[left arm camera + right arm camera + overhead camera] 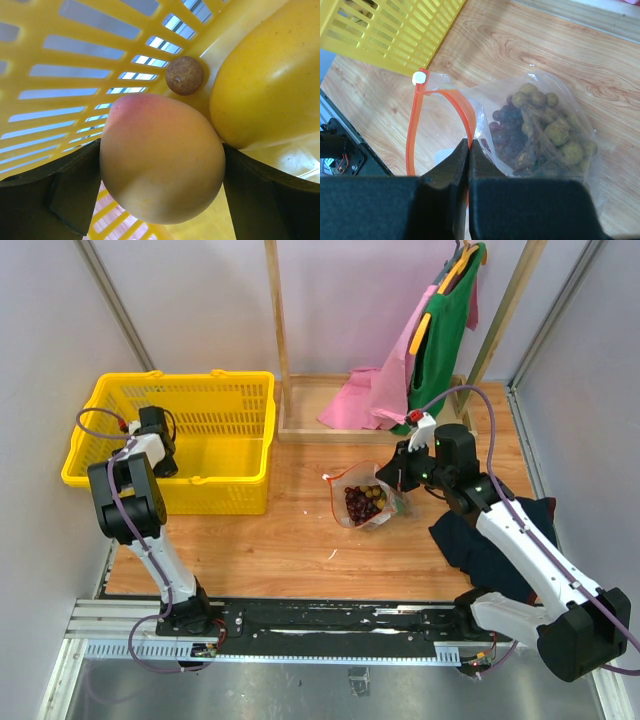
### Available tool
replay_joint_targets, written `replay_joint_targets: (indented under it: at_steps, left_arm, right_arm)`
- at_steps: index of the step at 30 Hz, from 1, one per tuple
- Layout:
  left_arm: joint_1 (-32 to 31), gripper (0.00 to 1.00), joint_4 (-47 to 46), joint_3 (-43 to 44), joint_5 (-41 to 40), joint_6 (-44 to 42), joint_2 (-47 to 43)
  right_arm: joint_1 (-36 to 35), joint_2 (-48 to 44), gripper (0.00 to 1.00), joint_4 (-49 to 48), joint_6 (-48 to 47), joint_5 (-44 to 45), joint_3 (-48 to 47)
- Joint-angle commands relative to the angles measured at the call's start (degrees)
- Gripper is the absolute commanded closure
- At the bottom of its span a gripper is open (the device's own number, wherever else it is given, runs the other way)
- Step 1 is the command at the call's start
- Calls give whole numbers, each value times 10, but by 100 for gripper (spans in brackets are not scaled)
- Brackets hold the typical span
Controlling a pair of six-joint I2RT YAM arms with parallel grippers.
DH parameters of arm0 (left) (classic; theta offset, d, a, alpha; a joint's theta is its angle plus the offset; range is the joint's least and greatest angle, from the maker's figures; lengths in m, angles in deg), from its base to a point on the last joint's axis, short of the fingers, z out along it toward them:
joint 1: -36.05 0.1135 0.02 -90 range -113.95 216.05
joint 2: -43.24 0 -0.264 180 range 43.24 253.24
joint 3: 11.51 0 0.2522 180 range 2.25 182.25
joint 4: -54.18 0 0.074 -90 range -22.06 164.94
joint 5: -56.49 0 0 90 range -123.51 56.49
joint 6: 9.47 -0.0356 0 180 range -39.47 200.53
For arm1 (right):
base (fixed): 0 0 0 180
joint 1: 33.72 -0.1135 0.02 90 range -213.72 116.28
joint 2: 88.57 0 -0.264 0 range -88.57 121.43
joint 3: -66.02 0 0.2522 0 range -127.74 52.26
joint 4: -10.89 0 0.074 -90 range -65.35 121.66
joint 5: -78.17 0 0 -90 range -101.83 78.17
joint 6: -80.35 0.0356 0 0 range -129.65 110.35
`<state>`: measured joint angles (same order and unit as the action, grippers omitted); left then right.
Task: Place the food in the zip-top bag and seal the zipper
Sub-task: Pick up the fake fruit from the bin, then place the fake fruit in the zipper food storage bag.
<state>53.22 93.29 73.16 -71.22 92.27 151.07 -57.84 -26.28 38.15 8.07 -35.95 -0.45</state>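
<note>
The left claw (164, 197) is inside the basket (60, 70), closing on an orange fruit (160, 155). A yellow fruit (270, 80) and a brown ball (184, 75) lie beside it. The right claw (469, 150) pinches the zipper (413, 130) of the bag (555, 100), which lies on the desk (520, 45) holding purple grapes (505, 127) and green grapes (560, 135).

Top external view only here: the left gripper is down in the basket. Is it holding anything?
Observer: Not yet, the left gripper is closing on a peach-coloured fruit.
Operator: And the right one?
Observer: The right gripper is shut on the zipper, with the bag mouth gaping.
Operator: Where's the slider?
Observer: The white slider sits at the strip's far end, toward the basket.
</note>
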Motion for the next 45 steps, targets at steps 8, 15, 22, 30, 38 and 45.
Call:
replay_joint_targets:
  at_steps: [8, 15, 22, 30, 38, 45]
  left_arm:
    - [3, 30, 2, 6, 38, 17, -12]
    - [-4, 40, 17, 10, 120, 26, -53]
    - [-11, 44, 12, -13, 214, 29, -143]
    - [-31, 46, 11, -35, 283, 26, -239]
    - [-68, 51, 4, -36, 377, 20, -358]
    - [-120, 52, 16, -12, 448, 9, -410]
  right_arm:
    - [-4, -7, 99, -13, -8, -3, 0]
    - [-4, -8, 99, -10, -7, -2, -2]
    - [-3, -9, 99, -10, -7, 3, -2]
    - [-4, -15, 99, -9, -6, 6, -4]
    - [-4, -18, 100, -12, -5, 7, -2]
    - [-3, -21, 99, -19, -1, 4, 1]
